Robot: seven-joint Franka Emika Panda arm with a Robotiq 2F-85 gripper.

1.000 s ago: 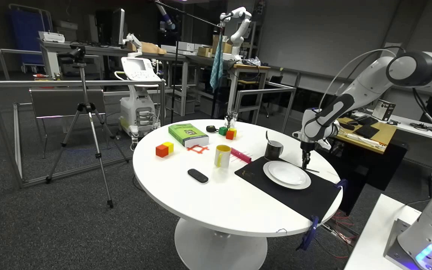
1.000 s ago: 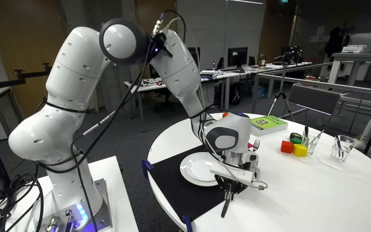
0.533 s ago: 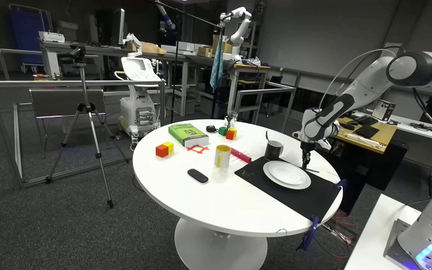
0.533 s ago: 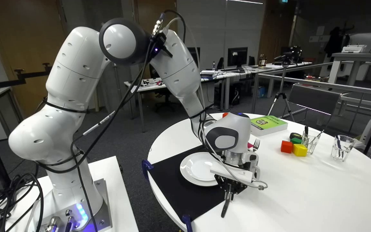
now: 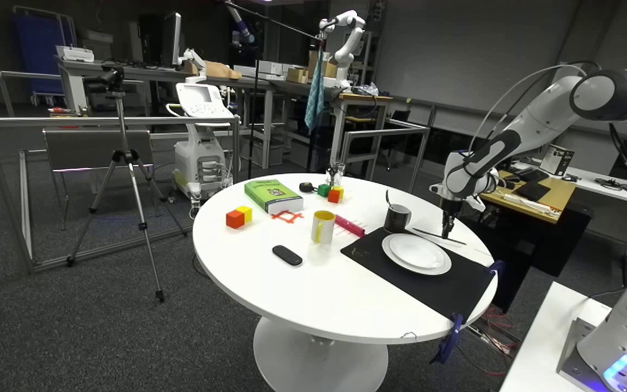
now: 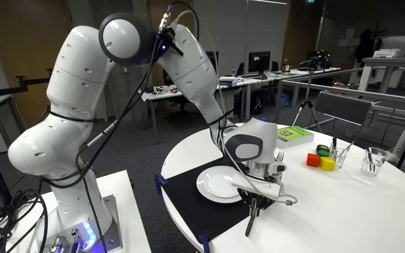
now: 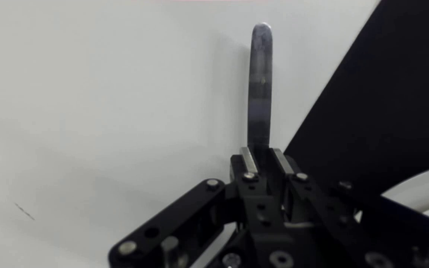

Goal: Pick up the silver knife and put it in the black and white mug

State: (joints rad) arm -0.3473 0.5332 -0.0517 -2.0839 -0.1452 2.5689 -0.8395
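The silver knife (image 7: 260, 89) is pinched between the fingertips of my gripper (image 7: 261, 152), which is shut on it. Its rounded end points away from the gripper in the wrist view, and a soft shadow lies apart from it on the table. Seen from outside, the knife (image 5: 428, 233) hangs roughly level just above the tabletop, with the gripper (image 5: 445, 236) around its middle. The black and white mug (image 5: 397, 219), looking dark, stands upright by the mat's far corner, a thin utensil sticking up from it. In an exterior view the gripper (image 6: 252, 211) largely hides this mug.
White plates (image 5: 418, 251) sit stacked on a black mat (image 5: 444, 294), held by blue clamps (image 5: 449, 340). A white and yellow mug (image 5: 323, 227), a remote (image 5: 287, 255), a pink tube (image 5: 349, 225), a green book (image 5: 274, 195), coloured cubes (image 6: 313, 160) and glasses (image 6: 373, 161) share the round table.
My gripper has risen slightly and shifted away from the robot's base, carrying the knife with it. More of the knife now shows against the white tabletop. The mug and plates have stayed put.
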